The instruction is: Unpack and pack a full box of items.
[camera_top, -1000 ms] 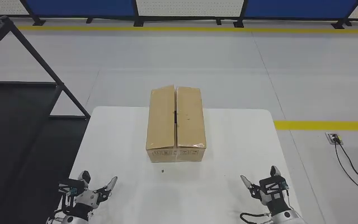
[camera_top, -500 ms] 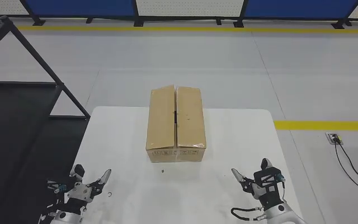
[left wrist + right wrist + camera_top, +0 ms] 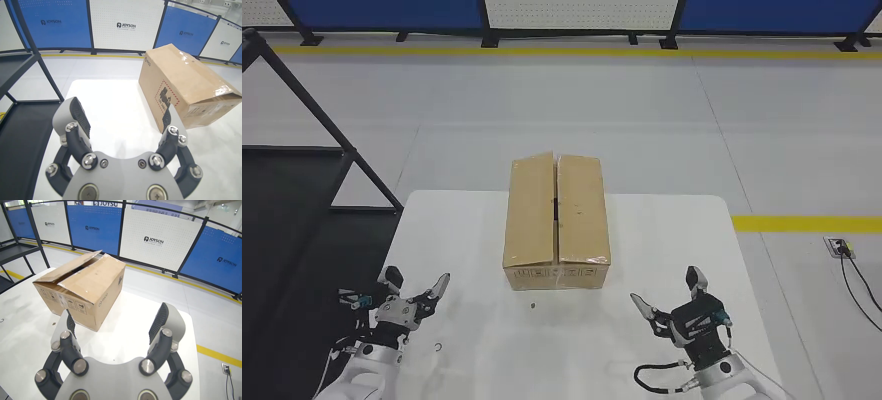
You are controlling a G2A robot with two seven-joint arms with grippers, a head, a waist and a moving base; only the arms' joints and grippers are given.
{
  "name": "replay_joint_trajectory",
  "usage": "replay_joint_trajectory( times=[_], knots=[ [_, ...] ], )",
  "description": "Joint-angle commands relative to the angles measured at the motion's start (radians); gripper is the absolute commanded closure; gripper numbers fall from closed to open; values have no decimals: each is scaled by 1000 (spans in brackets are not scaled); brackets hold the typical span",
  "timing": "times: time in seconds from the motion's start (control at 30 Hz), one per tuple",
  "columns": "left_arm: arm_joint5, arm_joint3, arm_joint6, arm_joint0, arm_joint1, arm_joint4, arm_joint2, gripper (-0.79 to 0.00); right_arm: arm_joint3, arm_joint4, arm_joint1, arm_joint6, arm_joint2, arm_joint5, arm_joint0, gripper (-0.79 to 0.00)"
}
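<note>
A brown cardboard box (image 3: 557, 220) stands on the white table (image 3: 662, 240), its two top flaps nearly closed with a narrow gap between them. The same box (image 3: 185, 89) lies ahead in the left wrist view, and in the right wrist view the box (image 3: 83, 285) has one flap slightly lifted. My left gripper (image 3: 418, 289) hovers open near the table's front left, empty. Also open and empty, my right gripper (image 3: 669, 290) sits near the front right. Both are well short of the box. The left gripper (image 3: 122, 111) and right gripper (image 3: 115, 319) hold nothing.
A black metal shelf frame (image 3: 302, 190) stands just left of the table. A small dark speck (image 3: 532, 304) lies on the table in front of the box. Blue and white fence panels (image 3: 542, 15) line the far floor.
Both grippers have moved forward from the table's front edge toward the box; the right one also shifted inward to the left. Both stay open. The box has not moved.
</note>
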Motion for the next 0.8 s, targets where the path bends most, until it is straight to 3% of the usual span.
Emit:
replay_joint_trajectory(
  times=[0.0,0.4,0.63,0.77],
  knots=[
    [-5,27,-33,-33,0,-2,13,-785,2,-12,-1,31,-16,-8,11,-785],
    [-4,31,-41,-41,0,-1,16,-785,4,-4,-2,23,-23,-18,14,-785],
    [-39,116,-72,-154,-6,-32,78,-785,20,-191,-11,-25,-129,-40,104,-785],
    [-8,184,-93,-210,-11,-57,102,-785,19,-244,-11,-30,-147,-52,116,-785]
  ],
)
